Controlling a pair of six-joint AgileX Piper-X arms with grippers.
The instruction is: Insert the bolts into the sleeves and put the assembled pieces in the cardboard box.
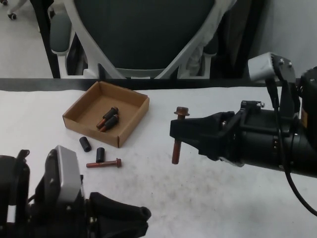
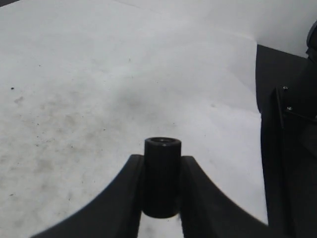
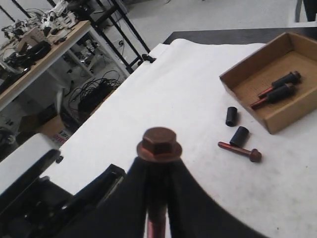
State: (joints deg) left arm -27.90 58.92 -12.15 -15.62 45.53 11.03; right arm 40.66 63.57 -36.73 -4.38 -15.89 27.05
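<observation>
- Black held sleeve (image 2: 162,178) sits clamped between the two fingers of the left gripper (image 2: 162,161). The fingers are closed to the sleeve's width, and its open bore faces away from the wrist.
- White table (image 1: 223,198) surface lies beneath the left gripper, at the near edge.
- Right gripper (image 1: 177,130) is ahead of the left gripper and to its right, well apart from it. Its fingers are closed on the shank of the copper-coloured held bolt (image 1: 176,151).
- Held bolt is upright: the flanged hex head stands above the fingers and the shank end hangs below them.
- Loose bolt (image 1: 104,163) lies flat on the table, beyond the left gripper and to the left of the right gripper.
- Two loose sleeves (image 1: 85,144) (image 1: 100,154) rest just beyond the loose bolt; the nearer one is just beside its shank.
- Cardboard box (image 1: 91,130) sits just beyond the loose sleeves, farther left of the right gripper.
- Two assembled pieces (image 1: 110,113) (image 1: 110,121) lie side by side on the box floor, close together.
- Office chair (image 1: 143,29) stands beyond the far edge of the table.
</observation>
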